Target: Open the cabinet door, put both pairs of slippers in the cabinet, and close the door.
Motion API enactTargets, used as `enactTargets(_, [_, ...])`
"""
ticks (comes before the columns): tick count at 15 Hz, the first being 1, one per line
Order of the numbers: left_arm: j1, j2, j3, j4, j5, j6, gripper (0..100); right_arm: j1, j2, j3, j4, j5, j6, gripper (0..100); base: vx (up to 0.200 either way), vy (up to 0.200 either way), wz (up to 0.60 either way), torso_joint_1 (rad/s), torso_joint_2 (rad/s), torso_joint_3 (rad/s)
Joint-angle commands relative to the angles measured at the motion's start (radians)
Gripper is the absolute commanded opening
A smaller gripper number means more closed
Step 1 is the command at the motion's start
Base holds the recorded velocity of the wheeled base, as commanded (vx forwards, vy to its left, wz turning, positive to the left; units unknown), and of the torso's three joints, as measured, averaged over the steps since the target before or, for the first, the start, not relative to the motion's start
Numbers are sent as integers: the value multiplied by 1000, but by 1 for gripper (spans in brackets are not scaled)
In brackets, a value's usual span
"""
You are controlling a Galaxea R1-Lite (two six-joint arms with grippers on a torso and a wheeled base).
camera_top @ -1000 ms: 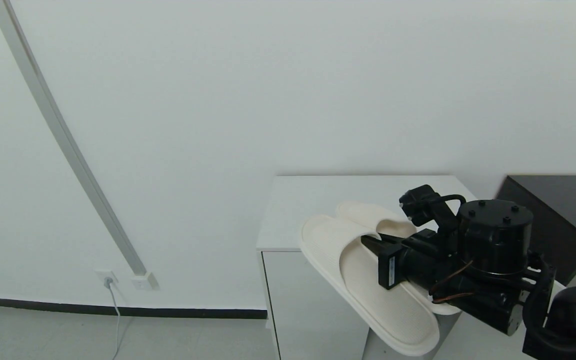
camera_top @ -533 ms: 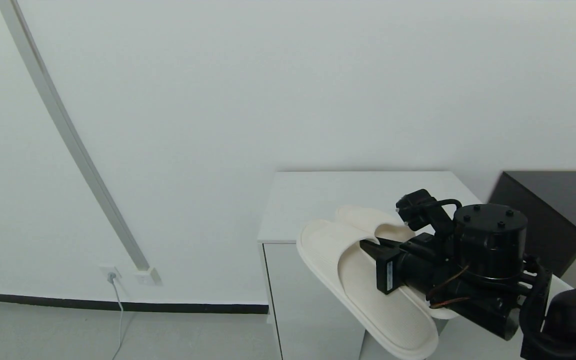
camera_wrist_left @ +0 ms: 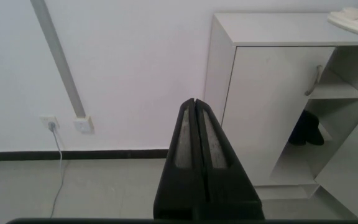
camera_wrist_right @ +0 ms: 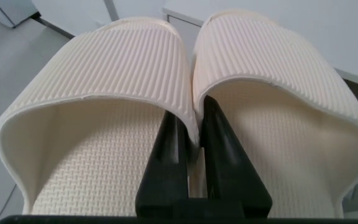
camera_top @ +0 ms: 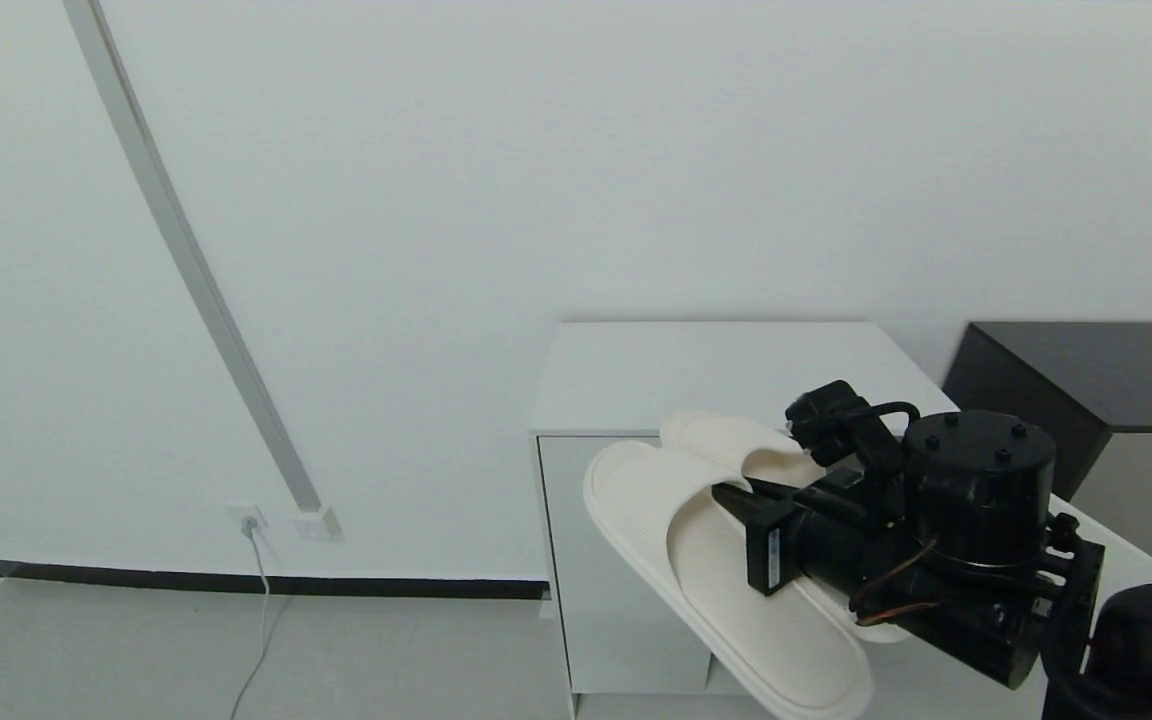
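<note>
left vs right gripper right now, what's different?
Load: the left gripper is shut on nothing; the right gripper is shut on the pair of white slippers, a finger inside each, pinching their adjoining straps. Place: the left gripper faces the white cabinet from farther off, over floor; the right gripper sits near its top edge. Both are black and shut.

Bright, even, diffuse room light, white wall (camera_top: 636,150) uniformly lit, shadows soft and faint, wall conduit (camera_top: 198,280) bowed by wide-angle distortion.

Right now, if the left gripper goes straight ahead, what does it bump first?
Likely the white wall right beside the cabinet, maybe the cabinet's side; depth is unclear. The left gripper has nothing nearer ahead.
</note>
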Motion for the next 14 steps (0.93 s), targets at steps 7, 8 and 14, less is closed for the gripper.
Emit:
enactTargets(7, [0,1,0,0,0,-1,0,3,24,-8,-1,-1,-1,0,0,0,0,0,0,0])
enactTargets(8, [0,1,0,0,0,-1,0,6,24,-11,-1,-1,-1,0,0,0,0,0,0,0])
enactTargets(14, [0,1,0,0,0,1,0,8,24,-13,-1,-1,-1,0,0,-33,0,0,0,-2])
